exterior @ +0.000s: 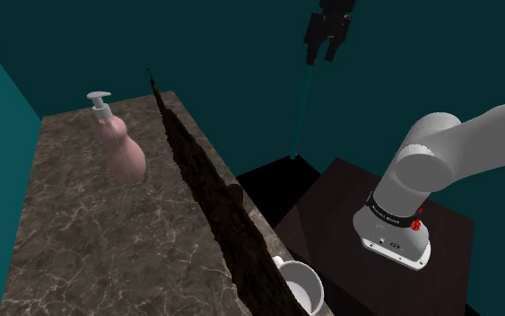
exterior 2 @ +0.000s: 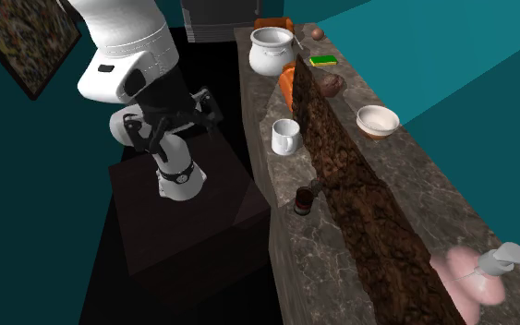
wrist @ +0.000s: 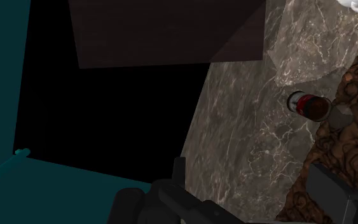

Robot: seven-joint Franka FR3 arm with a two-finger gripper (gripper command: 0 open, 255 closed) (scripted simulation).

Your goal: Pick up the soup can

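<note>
The soup can (wrist: pixel 308 105) is small and dark red with a pale end. It stands on the marble counter (wrist: pixel 234 140) right against a rough dark-brown divider (wrist: pixel 355 133). In the second exterior view the soup can (exterior 2: pixel 304 200) sits near the counter's edge, between the mug and the soap bottle. From the shoulder view the soup can (exterior: pixel 234 192) just peeks past the divider. My black gripper (exterior: pixel 322 54) hangs high above the stand, well away from the can, open and empty. The gripper (wrist: pixel 257 191) has both fingers well to the side of the divider.
A white mug (exterior 2: pixel 285 137) stands further along the counter, then a white pot (exterior 2: pixel 271 51), an orange object (exterior 2: pixel 287 85), a bowl (exterior 2: pixel 378 121) and a green sponge (exterior 2: pixel 322 61). A pink soap dispenser (exterior: pixel 117 144) stands beyond the divider (exterior: pixel 207 193). The dark stand (exterior 2: pixel 179 217) adjoins the counter.
</note>
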